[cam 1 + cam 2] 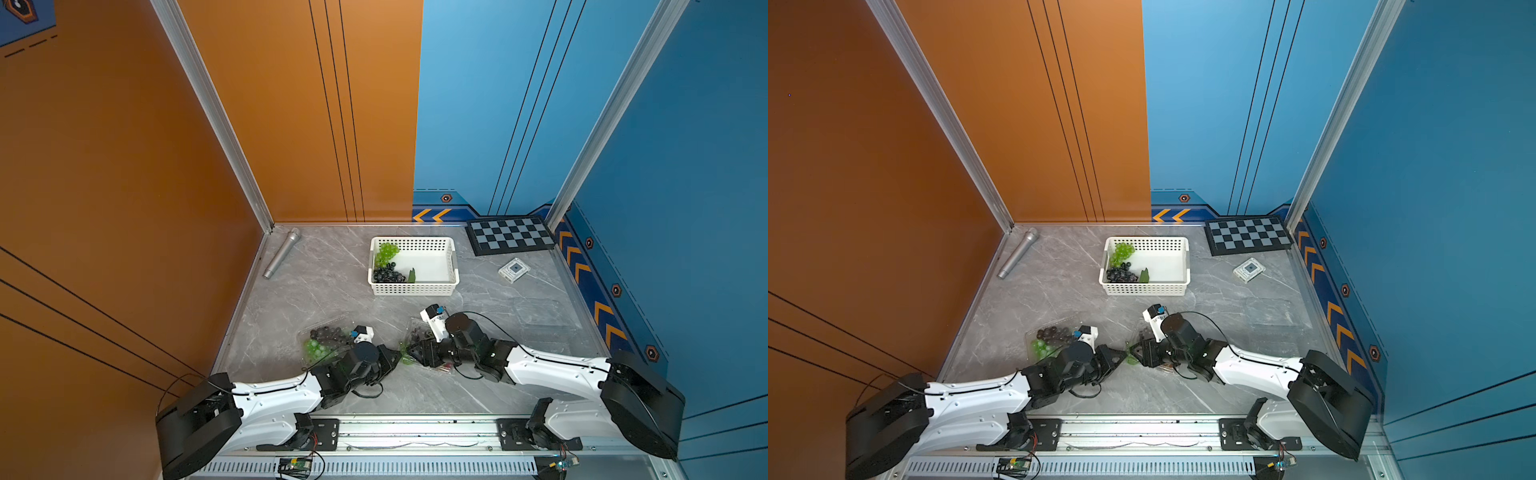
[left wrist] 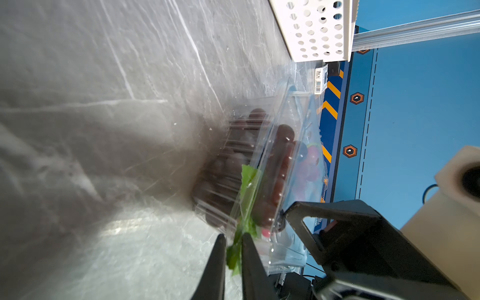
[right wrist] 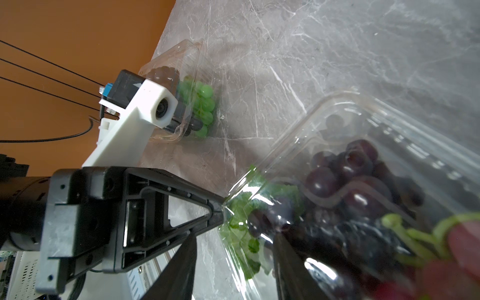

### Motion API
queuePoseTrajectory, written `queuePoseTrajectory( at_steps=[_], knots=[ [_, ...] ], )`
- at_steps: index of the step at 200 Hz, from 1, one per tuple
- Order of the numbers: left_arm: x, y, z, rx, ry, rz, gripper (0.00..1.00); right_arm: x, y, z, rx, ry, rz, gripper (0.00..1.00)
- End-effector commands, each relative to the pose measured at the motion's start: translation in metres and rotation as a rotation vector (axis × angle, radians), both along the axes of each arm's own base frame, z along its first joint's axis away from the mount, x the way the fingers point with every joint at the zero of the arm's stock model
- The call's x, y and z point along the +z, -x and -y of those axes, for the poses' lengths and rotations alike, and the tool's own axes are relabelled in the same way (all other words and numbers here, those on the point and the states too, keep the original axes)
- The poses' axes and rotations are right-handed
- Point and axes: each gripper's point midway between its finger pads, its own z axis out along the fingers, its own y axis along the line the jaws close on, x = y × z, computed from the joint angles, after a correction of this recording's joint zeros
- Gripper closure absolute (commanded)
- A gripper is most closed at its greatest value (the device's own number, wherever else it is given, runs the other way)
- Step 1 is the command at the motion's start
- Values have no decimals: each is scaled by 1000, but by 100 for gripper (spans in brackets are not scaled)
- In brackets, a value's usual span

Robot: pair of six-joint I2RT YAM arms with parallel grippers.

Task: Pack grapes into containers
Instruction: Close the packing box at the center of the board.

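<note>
A clear container (image 3: 337,109) at the table's front middle holds dark purple grapes (image 3: 345,166) and some pinkish ones. A green leaf (image 2: 248,176) sticks out of its corner. My left gripper (image 2: 233,246) is shut on that leaf's tip. My right gripper (image 3: 235,236) faces it with its jaws apart around the same corner, one finger over the lid and bare table beside the other finger. Another container (image 1: 324,340) at the front left holds dark and green grapes. The white basket (image 1: 440,286) holds green grapes (image 1: 386,251) and dark grapes (image 1: 388,274).
A silver microphone (image 1: 282,253) lies at the back left. A checkerboard (image 1: 511,235) sits in the back right corner, with a small white box (image 1: 514,270) in front of it. A faint empty clear container (image 1: 536,313) lies behind my right arm.
</note>
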Motion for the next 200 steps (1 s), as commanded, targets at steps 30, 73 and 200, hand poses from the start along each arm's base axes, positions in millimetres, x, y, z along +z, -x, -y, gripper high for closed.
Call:
queuePoseTrajectory(
  at_steps=[30,73,200],
  knots=[
    [-25,7,-10,20,-99,-54,92,-23,8,19,-35,72,-58,51],
    [-28,8,-11,20,-108,-60,94,-23,8,20,-40,72,-56,51],
    [37,-3,-25,-7,-205,128,71,20,-4,56,-139,79,17,48]
  ],
)
